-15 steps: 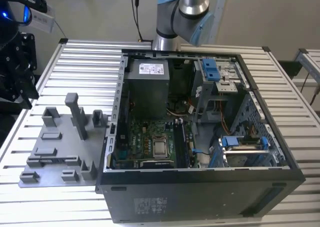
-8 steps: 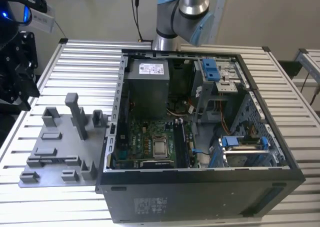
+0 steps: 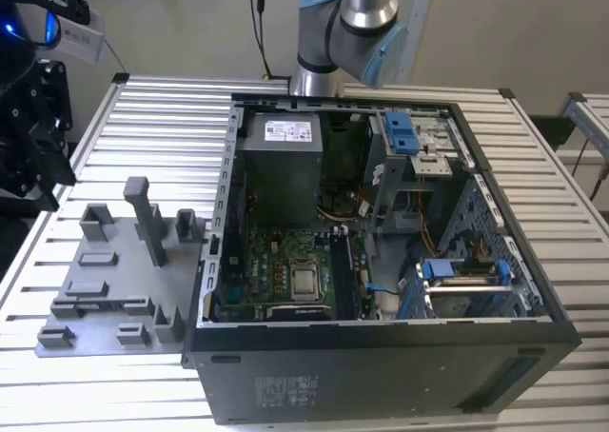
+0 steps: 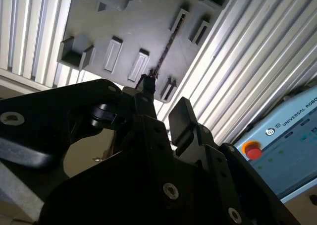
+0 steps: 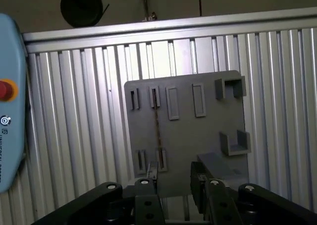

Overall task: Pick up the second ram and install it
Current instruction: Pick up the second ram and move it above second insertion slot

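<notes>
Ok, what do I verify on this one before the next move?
1. Claw open: ok, a gap shows between its fingers in both wrist views.
2. Claw empty: ok, nothing between the fingers.
3. Second ram standing on edge in the slots of the grey holder plate: ok.
4. Ram centred between the fingers: no.
5. Computer case open: ok.

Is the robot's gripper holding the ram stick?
No, in the first wrist view the second ram sits on edge in the grey holder plate, and the open gripper grips nothing.
</notes>
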Tool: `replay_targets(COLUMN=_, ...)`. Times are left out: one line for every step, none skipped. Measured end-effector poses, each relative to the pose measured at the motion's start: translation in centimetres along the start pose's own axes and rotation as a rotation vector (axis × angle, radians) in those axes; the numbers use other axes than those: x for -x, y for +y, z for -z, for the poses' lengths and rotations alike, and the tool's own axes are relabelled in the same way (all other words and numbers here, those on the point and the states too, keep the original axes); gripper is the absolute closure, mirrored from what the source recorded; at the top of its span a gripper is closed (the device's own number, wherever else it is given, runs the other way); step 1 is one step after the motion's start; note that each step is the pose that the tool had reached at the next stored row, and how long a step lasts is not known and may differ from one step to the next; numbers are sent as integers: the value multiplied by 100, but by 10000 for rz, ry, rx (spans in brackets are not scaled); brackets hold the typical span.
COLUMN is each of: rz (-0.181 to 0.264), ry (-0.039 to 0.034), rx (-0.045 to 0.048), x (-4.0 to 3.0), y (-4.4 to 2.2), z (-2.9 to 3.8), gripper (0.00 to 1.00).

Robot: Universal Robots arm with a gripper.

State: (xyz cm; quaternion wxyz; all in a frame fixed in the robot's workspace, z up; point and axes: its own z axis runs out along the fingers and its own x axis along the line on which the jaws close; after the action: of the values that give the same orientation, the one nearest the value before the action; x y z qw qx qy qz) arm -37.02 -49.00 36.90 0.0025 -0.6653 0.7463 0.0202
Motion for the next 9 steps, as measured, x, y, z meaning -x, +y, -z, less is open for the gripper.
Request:
replay_targets(rz=1, ry=0, rx=-6, x=-1, y=0, z=-10, gripper=60)
replay_targets(rz=2, ry=0, rx=-10, x=-1, y=0, z=-24, gripper=60)
replay_targets(rz=3, ry=-2, rx=-16, x=-2, y=3, z=-41, gripper=60)
replay_targets(rz=6, ry=-2, rx=-19, x=-3, y=11, z=-58, gripper=60)
replay_targets(rz=15, ry=-2, rx=-22, x=-5, y=21, z=-74, gripper=60)
replay_targets(rz=29, ry=-1, rx=-31, x=-7, y=33, z=-88, gripper=60)
replay_targets(rz=45, ry=-4, rx=-51, x=-8, y=44, z=-103, gripper=60)
replay_targets(rz=70, ry=-11, rx=-62, x=-10, y=53, z=-118, gripper=60)
replay_targets(rz=111, ry=-21, rx=-68, x=-11, y=59, z=-130, gripper=60)
